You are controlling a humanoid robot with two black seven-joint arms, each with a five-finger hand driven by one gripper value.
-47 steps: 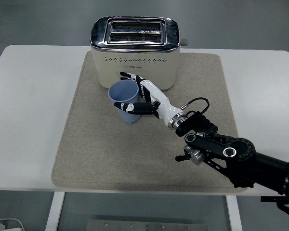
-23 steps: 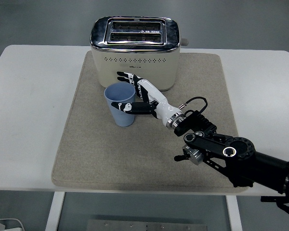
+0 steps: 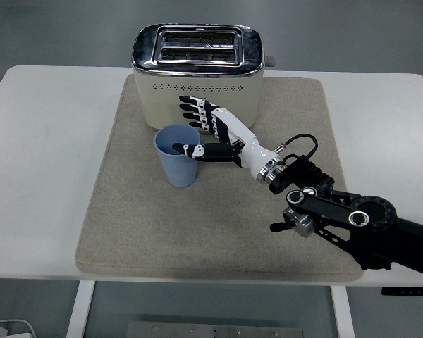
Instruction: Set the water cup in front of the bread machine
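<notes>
You see a pale blue cup (image 3: pixel 177 156), a cream toaster (image 3: pixel 198 76) with chrome top and dotted row, a beige mat (image 3: pixel 134 218), a white table (image 3: pixel 49 155), and a black-and-white hand (image 3: pixel 213 130).

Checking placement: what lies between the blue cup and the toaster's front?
In the head view, the right hand's spread fingers show against the toaster's front, above the blue cup; below them, mostly the toaster's lower front.

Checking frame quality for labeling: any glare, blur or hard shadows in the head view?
Head view: sharp throughout, no motion blur on the right hand. Bright reflections on the chrome top of the cream toaster. Lighting is soft and even; only faint shadows under the blue plastic cup and the arm on the beige felt mat.
</notes>
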